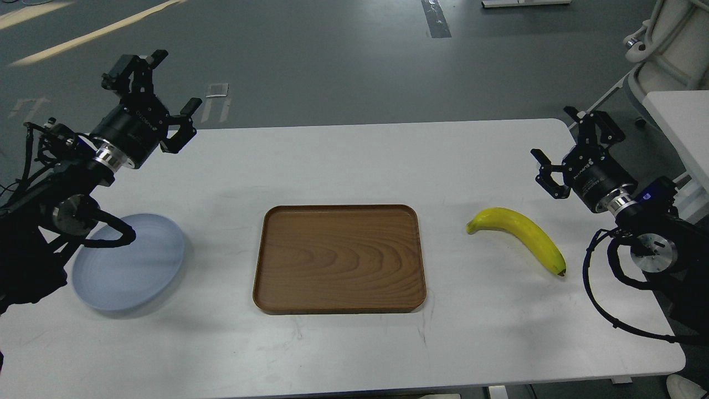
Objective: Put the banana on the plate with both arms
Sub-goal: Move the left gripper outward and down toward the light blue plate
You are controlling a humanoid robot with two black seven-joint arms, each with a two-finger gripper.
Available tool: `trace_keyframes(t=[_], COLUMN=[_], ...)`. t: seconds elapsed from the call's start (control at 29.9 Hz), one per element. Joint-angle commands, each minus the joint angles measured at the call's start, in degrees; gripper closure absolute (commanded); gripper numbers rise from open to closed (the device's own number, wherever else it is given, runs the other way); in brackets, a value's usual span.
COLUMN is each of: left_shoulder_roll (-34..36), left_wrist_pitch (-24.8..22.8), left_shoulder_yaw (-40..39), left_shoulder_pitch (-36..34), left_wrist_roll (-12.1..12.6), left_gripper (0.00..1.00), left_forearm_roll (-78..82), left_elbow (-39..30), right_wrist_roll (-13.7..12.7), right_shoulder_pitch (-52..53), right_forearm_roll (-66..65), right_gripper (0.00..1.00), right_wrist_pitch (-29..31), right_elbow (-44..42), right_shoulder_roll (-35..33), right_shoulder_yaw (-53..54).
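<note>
Head view only. Banana (520, 235) flat on the white tabletop (354, 166), just below and inward of the right pincer (570, 149), stem end toward the wooden tray (339, 257), dark tip toward the near edge. Right pincer raised clear of the tabletop, fingers spread, grasping nothing. Left pincer (160, 91) likewise lifted at the far left, fingers released and empty. Plate (130, 263) well below the left pincer, close under that arm's elbow, part of its left rim hidden by the arm. Tray between plate and banana, bare.

Step in hand, by judgement: first reach for the banana, not yet begun. Best done with the right pincer, nearest the fruit: lower over the thick middle of the curve, fingers set across the banana rather than along it, closing gently so as not to bruise or squirt it sideways. Straight lift before any sideways travel. Plate well apart on the far side of the tray, so probably a handover above the tray to the left pincer, second grip taken toward a free end, first grip released only after the second is firm. Left elbow to be drawn off the plate before setting down.
</note>
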Motion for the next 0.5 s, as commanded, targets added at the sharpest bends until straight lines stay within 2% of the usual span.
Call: trace_keyframes(t=[0.0, 0.33, 0.47], left_shoulder_roll=[-0.06, 0.90, 4.67], left_wrist_pitch=[0.00, 0.00, 0.00], left_shoulder_yaw=[0.16, 0.52, 0.69], left_shoulder_pitch=[0.25, 0.33, -0.63], left_wrist_roll=[-0.07, 0.37, 0.02], left_gripper=[0.00, 0.00, 0.00], left_forearm_roll=[0.19, 0.11, 3.16], left_elbow=[-0.08, 0.44, -0.17], right_wrist_roll=[0.00, 0.00, 0.00], right_shoulder_pitch=[0.21, 0.83, 1.09], right_forearm_roll=[-0.09, -0.17, -0.44], right_gripper=[0.00, 0.00, 0.00], right_wrist_pitch=[0.00, 0.00, 0.00], right_elbow=[-0.07, -0.86, -0.86], right_shoulder_roll=[0.05, -0.56, -0.57], right_shoulder_yaw=[0.00, -0.09, -0.26])
